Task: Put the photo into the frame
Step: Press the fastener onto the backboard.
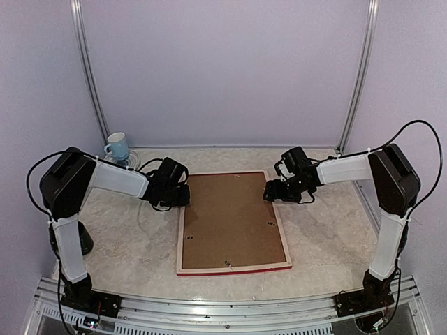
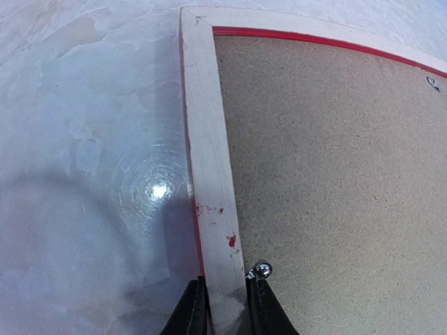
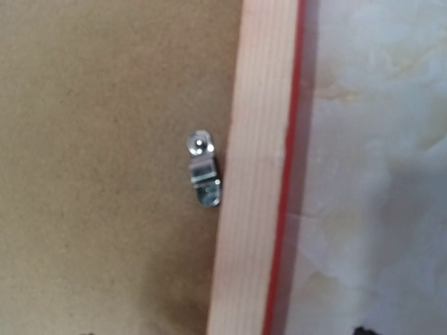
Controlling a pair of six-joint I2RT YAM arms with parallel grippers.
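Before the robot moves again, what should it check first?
1. The frame lies flat with its bare wood back up: ok.
2. The left gripper has a finger on each side of the frame's left bar: ok. Whether the grip is tight: cannot tell.
3. The right gripper is open above the right bar, near the metal clip: ok.
4. The brown backing board is out of the way: not ok, it fills the frame.
5. The photo is ready to go in: cannot tell, no view shows it.
6. The mug is well away from the frame: ok.
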